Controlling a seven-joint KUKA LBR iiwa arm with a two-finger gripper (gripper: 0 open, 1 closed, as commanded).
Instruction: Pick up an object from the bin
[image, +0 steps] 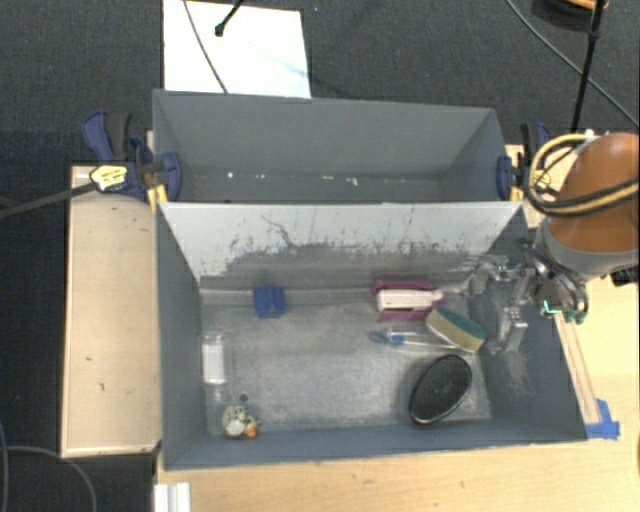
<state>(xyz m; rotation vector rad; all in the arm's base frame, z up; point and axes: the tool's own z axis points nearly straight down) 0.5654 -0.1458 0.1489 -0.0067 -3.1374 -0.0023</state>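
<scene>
My gripper (497, 322) hangs over the right end of the bin, open, with nothing between its fingers. Just to its left lies a yellow and green sponge (455, 329), tilted, its right end close to the left finger. A pink and white block (408, 297) sits behind the sponge near the back wall. A thin blue and clear pen-like stick (405, 340) lies left of the sponge. In front of it rests a black oval brush (440, 388).
On the left side of the bin are a small blue block (268, 300), a clear little bottle (213, 358) and a small round toy (238, 423) in the front left corner. The bin's right wall slopes up close beside the gripper.
</scene>
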